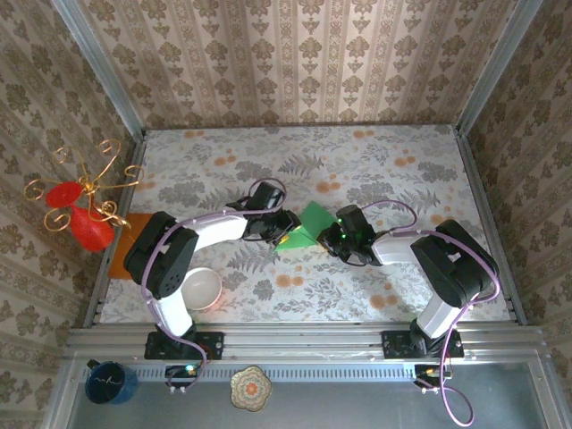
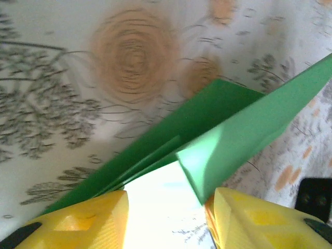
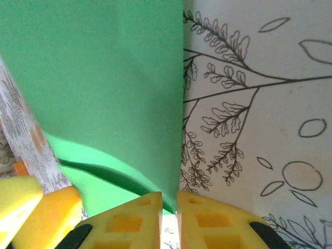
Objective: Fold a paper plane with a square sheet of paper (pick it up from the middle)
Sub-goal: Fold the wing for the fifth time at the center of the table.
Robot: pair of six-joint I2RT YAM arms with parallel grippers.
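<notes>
The green square sheet of paper (image 1: 311,219) lies partly folded on the floral table between my two grippers. From the left, my left gripper (image 1: 286,231) reaches its edge. In the left wrist view the sheet (image 2: 218,119) shows stacked folded layers and one raised flap. That flap's corner dips toward the right yellow finger (image 2: 249,218). The left gripper (image 2: 166,220) is open, with bare table between its jaws. My right gripper (image 1: 332,234) meets the sheet from the right. In the right wrist view the right gripper (image 3: 170,220) is shut on the curled edge of the sheet (image 3: 104,78).
A white bowl (image 1: 202,288) sits near the left arm's base. An orange paper sheet (image 1: 125,246) lies at the table's left edge beside a red ornament on a gold wire stand (image 1: 80,214). Patterned walls enclose the table. The left gripper's fingers (image 3: 52,207) appear beside the right gripper.
</notes>
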